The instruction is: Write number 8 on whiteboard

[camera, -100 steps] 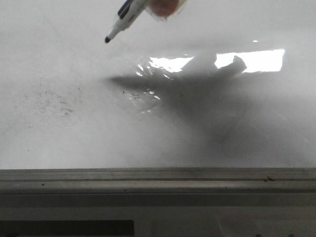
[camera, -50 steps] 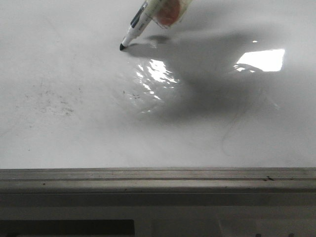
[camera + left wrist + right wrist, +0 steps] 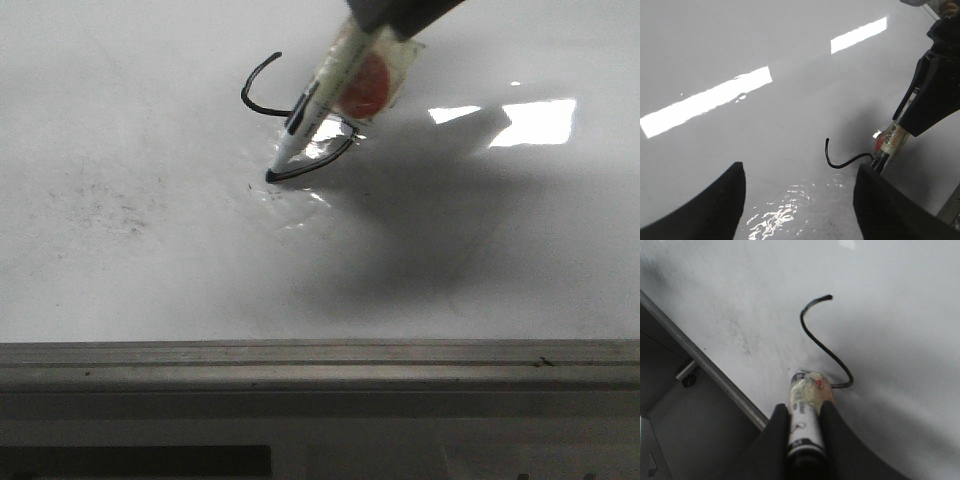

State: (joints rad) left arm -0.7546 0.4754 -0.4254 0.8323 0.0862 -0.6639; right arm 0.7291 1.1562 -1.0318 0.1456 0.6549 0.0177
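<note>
The whiteboard lies flat and glossy. On it the number 8 stands as an open black S-shaped curve with no closed loop. My right gripper reaches in from the upper right, shut on a white marker with tape and a red patch. The marker's black tip touches the board at the curve's lower end. The right wrist view shows the marker between the fingers and the curve. My left gripper is open and empty above the board, left of the curve and marker.
A grey metal rail runs along the board's near edge and also shows in the right wrist view. Faint grey specks mark the board at left. Glare patches and wrinkles lie around the writing spot.
The marker came down from above the board and touched it at the upper left. It then drew the S-shaped curve down toward the near edge. The left gripper's earlier state is not shown.
</note>
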